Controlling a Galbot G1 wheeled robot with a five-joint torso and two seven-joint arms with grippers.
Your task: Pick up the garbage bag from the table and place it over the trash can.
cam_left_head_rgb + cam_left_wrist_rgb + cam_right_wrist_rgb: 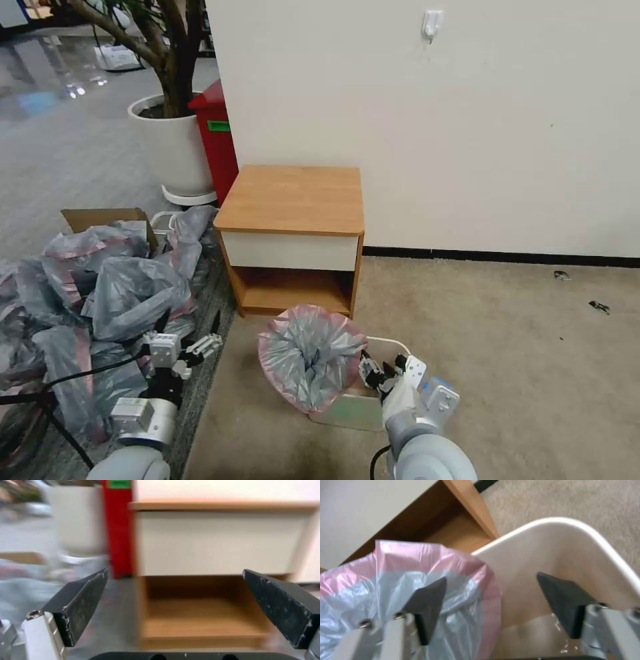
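Note:
The garbage bag (310,357), grey with a pink rim band, is spread open over the left part of the cream trash can (353,411), on the carpet in front of the table (293,200). My right gripper (383,371) hovers at the bag's right edge above the can. In the right wrist view my right gripper (493,597) stands open: one of its fingers (426,600) lies over the garbage bag (420,562) and the other hangs inside the trash can (560,523). My left gripper (189,325) is open and low at the left, facing the table (216,542).
A heap of similar grey-and-pink bags (100,293) and a cardboard box (100,217) lie left of the table. A red bin (217,137) and a white plant pot (170,147) stand behind. The wall (467,120) runs behind the table. Open carpet (520,360) lies right.

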